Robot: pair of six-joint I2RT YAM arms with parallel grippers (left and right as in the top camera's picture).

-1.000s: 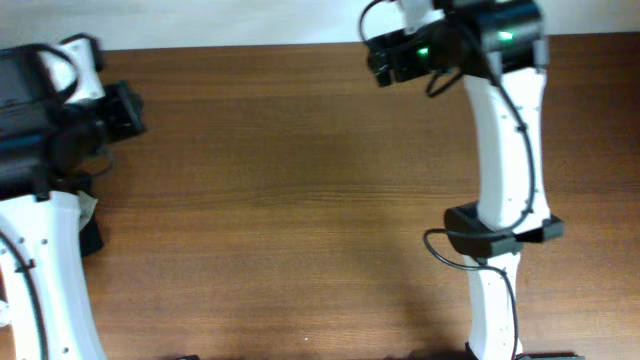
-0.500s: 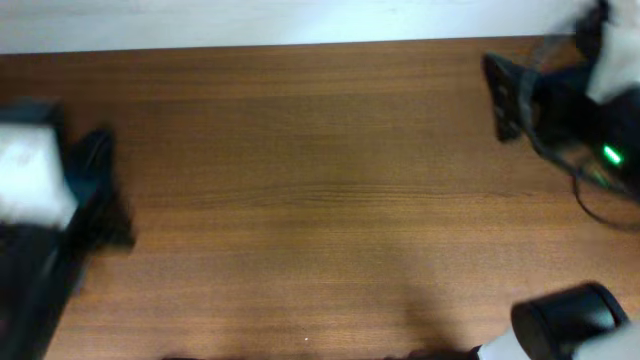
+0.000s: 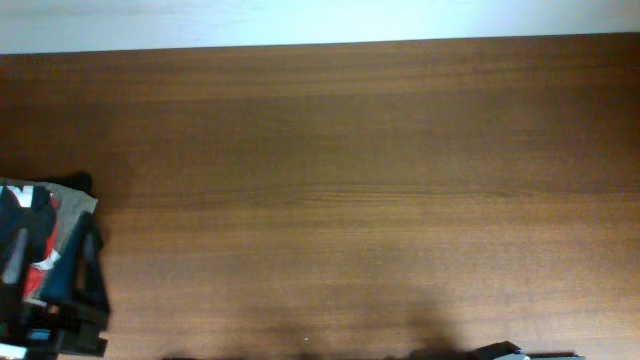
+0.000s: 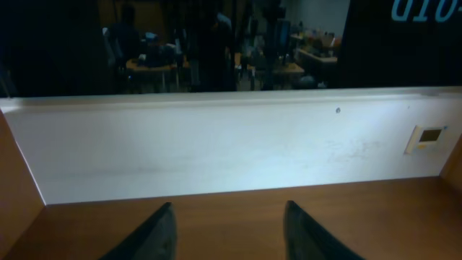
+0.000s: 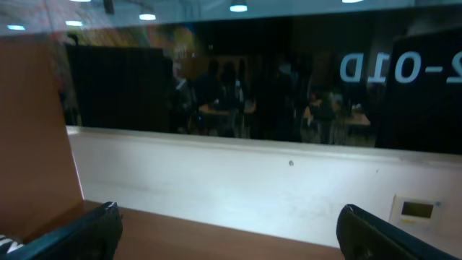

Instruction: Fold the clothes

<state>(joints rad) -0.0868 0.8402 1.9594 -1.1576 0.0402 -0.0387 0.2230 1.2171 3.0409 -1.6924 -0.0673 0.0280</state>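
Table (image 3: 340, 150): brown wood, filling the overhead view, with a pale strip along its far edge.

Garment pile (image 3: 45, 240): lies at the table's left edge, towards the near side. A grey-beige garment (image 3: 72, 200) and a red garment (image 3: 35, 270) with white marks show in it.

Dark T-shirt: shows as dark navy cloth in the pile. A dark strip along the pile's right side could be cloth or arm hardware; this cannot be settled. No lettering or neck tag shows, so neither its long axis nor its heading can be stated.

Black hardware (image 3: 65, 335): sits at the near-left corner, just below the pile.

Left gripper (image 4: 228, 217): jaws apart with nothing between them, level above the table and facing a white wall (image 4: 216, 152) below dark glass.

Right gripper (image 5: 229, 213): jaws spread very wide and empty, facing the same wall. A small white wall panel (image 5: 415, 209) shows at lower right.

Change: a second ago both arms stood over the table in the overhead view. Half a second ago they were blurred at its left and right edges. They are now clear of the surface, and the pile is exposed.
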